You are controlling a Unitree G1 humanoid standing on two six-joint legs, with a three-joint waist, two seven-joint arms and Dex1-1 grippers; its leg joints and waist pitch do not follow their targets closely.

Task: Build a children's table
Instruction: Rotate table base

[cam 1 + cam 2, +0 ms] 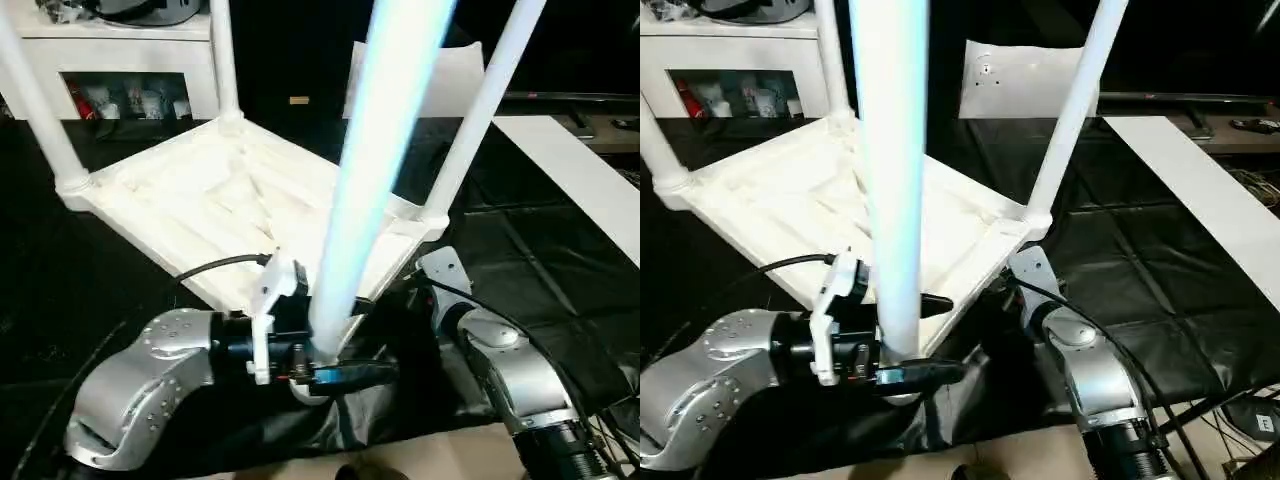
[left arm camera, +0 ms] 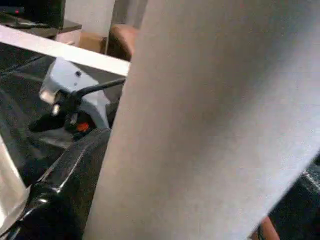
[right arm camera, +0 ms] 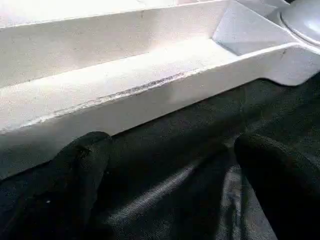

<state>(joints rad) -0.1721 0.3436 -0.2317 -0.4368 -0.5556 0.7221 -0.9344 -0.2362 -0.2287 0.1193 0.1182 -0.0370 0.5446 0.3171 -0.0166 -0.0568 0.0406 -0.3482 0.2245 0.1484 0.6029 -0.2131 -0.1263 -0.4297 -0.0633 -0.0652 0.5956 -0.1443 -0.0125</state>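
The children's table (image 1: 200, 200) lies upside down on the black cover, ribbed underside up. Three white legs stand in its corner sockets: far left (image 1: 35, 100), far (image 1: 222, 60) and right (image 1: 480, 120). A fourth leg (image 1: 380, 150) rises from the near corner towards the camera. My left gripper (image 1: 930, 338) is open around this leg's base, one black finger (image 1: 930, 372) in front of it and one behind. I cannot tell whether the fingers touch the leg. My right gripper (image 3: 170, 170) is open and empty, low over the cover, facing the table's near rim (image 3: 150, 100) by the right leg's corner.
A white cabinet (image 1: 110, 50) with shelves stands at the back left. A long white board (image 1: 580, 170) lies at the right, and a white panel (image 1: 1025, 75) leans at the back. Cables hang by my right forearm (image 1: 1100, 390).
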